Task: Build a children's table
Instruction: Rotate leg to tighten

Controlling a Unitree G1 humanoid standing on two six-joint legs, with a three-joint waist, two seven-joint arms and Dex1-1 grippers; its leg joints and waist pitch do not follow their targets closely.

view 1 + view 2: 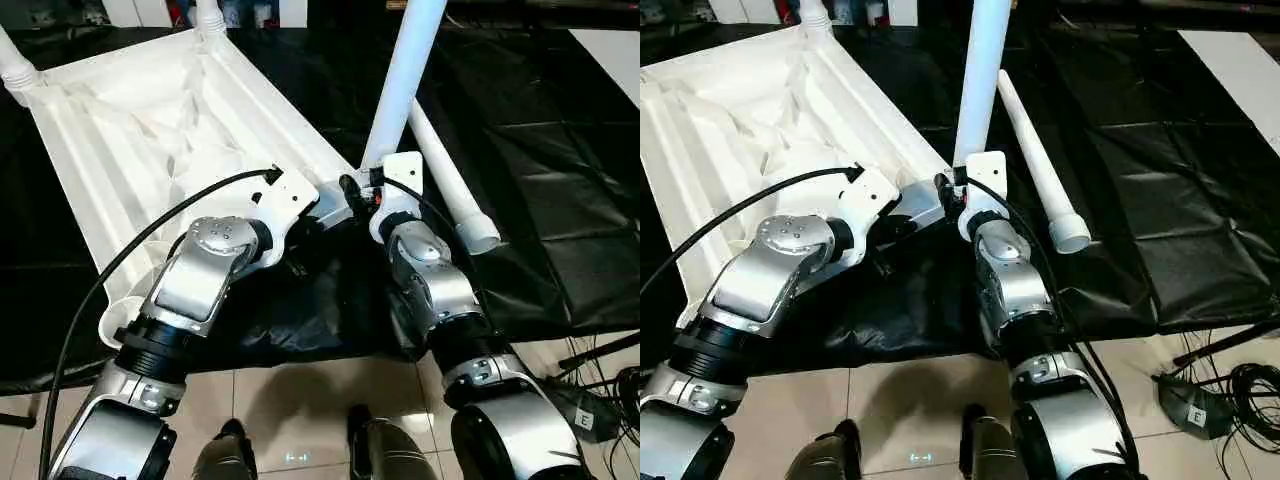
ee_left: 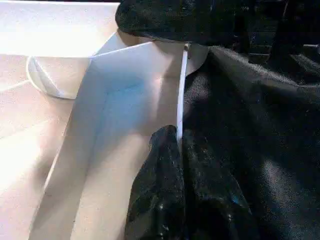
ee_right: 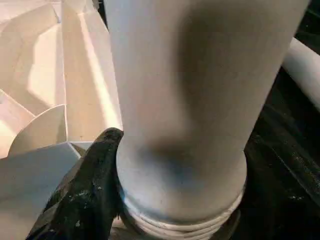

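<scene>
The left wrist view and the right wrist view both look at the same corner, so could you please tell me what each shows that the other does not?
Left wrist view alone: the left claw pinched shut on the thin rim of the white plastic ribbed tabletop.

Right wrist view alone: the upright white tubular leg, threaded end at the corner, the black fingers of the right claw on either side of it, and a second white tubular leg lying behind.

Both: the tabletop's underside and the black cloth beneath.
</scene>
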